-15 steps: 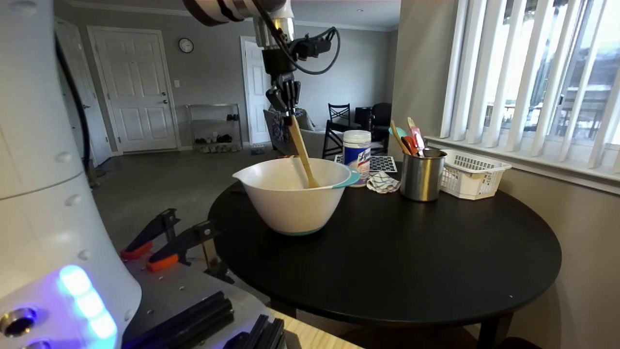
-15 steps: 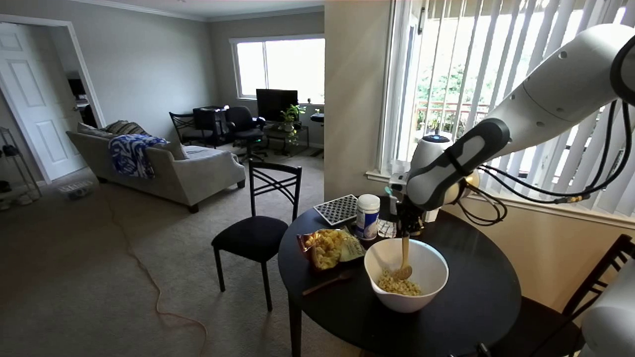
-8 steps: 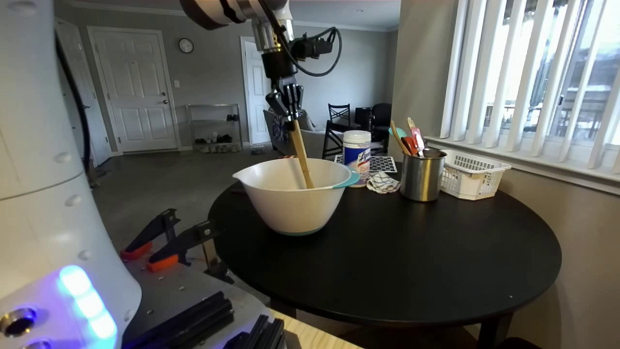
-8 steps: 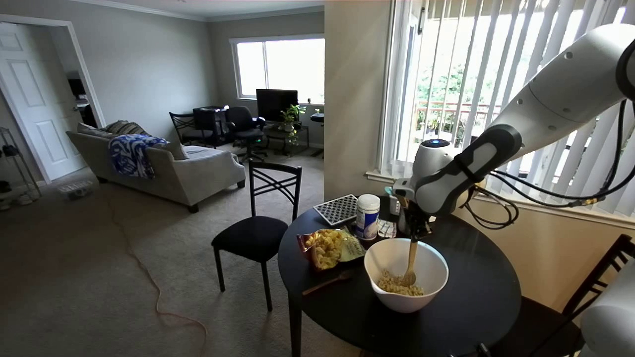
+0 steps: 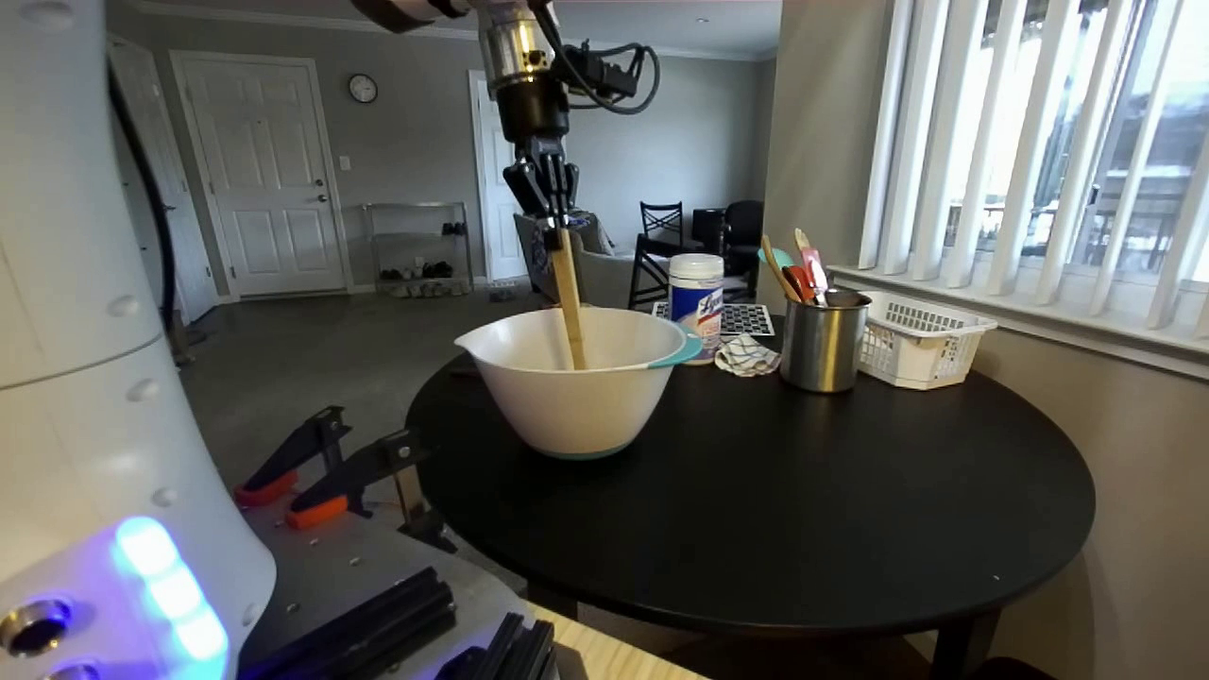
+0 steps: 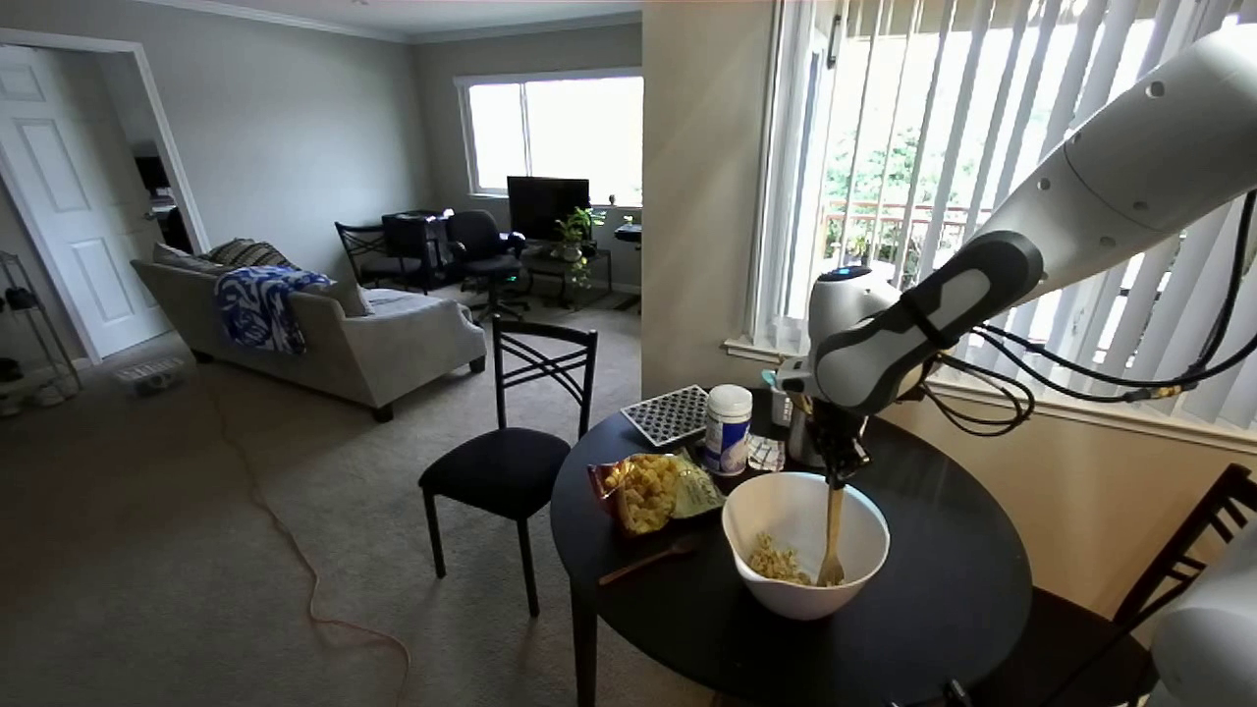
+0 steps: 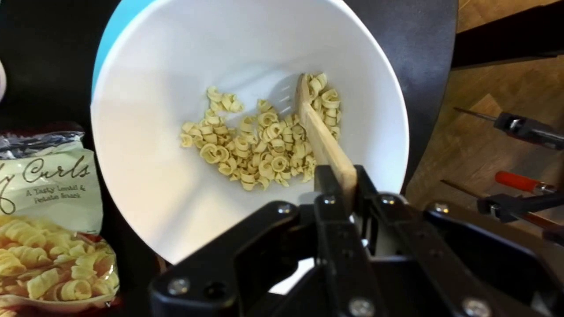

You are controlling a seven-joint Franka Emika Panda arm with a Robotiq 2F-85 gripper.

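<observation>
At the left of my wrist view lies the snack bag (image 7: 50,189); on it I can read "Curls" and, below, "A Tasty Lentil & Potato Snack". Next comes the white bowl (image 7: 141,132), standing on the black worktop (image 7: 410,26), with pale curls (image 7: 264,152) gathered on its bottom. Right of the middle is the wooden spoon (image 7: 328,143). Its head is down in the bowl, touching the curls, and its handle rises toward me. In this view the long axis runs from upper left to lower right; in both exterior views it is nearly upright, with a small tilt. My jaws are closed on the handle, close to its end, and only the thickness of the wood keeps them apart. Farther right, past the edge of the worktop, I see two clamps (image 7: 535,132).

In an exterior view, a canister (image 6: 728,432) carries a blue label, whose letters are too small for me to read. To its right, my arm (image 6: 1021,255) slopes down from the upper right to the wrist, and the jaws point downward over the bowl.
</observation>
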